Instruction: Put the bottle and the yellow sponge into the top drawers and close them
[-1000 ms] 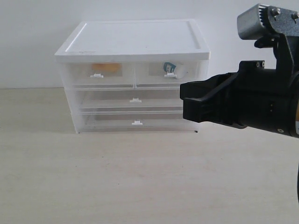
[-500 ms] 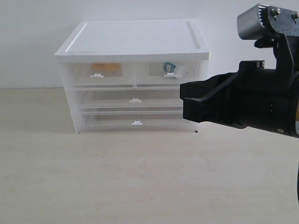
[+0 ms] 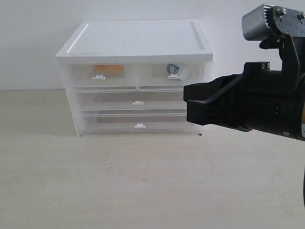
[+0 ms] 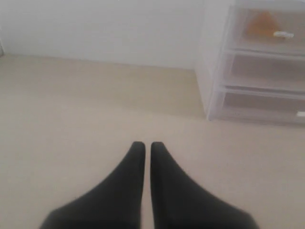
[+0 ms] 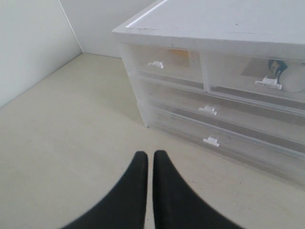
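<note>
Beige table (image 3: 119, 181); top drawers (image 3: 114, 77) look closed. Left gripper (image 4: 147, 145), right gripper (image 5: 150, 155) pinched empty; my retreat is clear of the chest (image 3: 138, 40).

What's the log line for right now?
yellow wedge sponge: in shut top-left translucent drawer | white teal-labelled bottle: in shut top-right drawer | left gripper, right gripper: shut, empty

Left claw (image 4: 147, 146) and right claw (image 5: 150, 155), both closed and empty.
</note>
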Motion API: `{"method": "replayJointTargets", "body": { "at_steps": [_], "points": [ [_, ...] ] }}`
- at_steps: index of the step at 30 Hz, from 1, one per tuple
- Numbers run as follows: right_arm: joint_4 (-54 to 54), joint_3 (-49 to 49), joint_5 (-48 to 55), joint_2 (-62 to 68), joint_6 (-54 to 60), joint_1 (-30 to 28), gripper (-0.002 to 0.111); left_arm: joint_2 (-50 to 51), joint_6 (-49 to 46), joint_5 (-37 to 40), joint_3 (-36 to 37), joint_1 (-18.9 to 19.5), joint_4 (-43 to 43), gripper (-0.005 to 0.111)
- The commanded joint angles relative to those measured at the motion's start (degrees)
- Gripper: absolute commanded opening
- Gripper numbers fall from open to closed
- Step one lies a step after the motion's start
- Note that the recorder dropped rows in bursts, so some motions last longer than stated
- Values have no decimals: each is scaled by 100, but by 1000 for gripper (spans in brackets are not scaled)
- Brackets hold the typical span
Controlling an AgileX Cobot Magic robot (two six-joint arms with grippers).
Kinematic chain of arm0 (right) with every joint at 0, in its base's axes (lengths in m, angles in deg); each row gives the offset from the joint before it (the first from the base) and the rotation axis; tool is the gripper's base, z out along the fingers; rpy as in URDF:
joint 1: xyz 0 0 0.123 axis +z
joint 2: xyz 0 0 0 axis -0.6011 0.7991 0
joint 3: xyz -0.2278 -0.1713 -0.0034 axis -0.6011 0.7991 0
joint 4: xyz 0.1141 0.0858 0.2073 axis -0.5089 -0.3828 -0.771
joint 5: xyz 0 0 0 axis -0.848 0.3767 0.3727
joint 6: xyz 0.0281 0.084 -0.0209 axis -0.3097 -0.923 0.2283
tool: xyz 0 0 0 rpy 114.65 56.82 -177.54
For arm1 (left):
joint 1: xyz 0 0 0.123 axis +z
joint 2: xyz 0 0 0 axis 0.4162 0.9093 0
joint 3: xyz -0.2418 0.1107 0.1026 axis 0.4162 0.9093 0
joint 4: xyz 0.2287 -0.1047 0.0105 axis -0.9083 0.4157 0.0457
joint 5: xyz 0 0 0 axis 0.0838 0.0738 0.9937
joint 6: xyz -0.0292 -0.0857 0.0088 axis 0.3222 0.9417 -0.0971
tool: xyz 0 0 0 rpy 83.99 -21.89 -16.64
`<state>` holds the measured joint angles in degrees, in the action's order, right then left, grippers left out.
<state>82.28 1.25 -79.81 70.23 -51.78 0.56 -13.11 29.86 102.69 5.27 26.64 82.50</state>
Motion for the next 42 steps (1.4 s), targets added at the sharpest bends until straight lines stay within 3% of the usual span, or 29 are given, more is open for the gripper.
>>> {"method": "replayJointTargets", "body": {
  "at_steps": [1, 5, 42],
  "points": [
    [39, 42, -24, -53, 61, -37, 0, -21, 375, 21, 42, 8, -247, 4],
    [39, 42, -24, -53, 61, -37, 0, -21, 707, 34, 42, 8, -223, 4],
    [39, 42, 118, -53, 379, -37, 0, -21, 695, 11, 42, 8, -223, 4]
  ]
}}
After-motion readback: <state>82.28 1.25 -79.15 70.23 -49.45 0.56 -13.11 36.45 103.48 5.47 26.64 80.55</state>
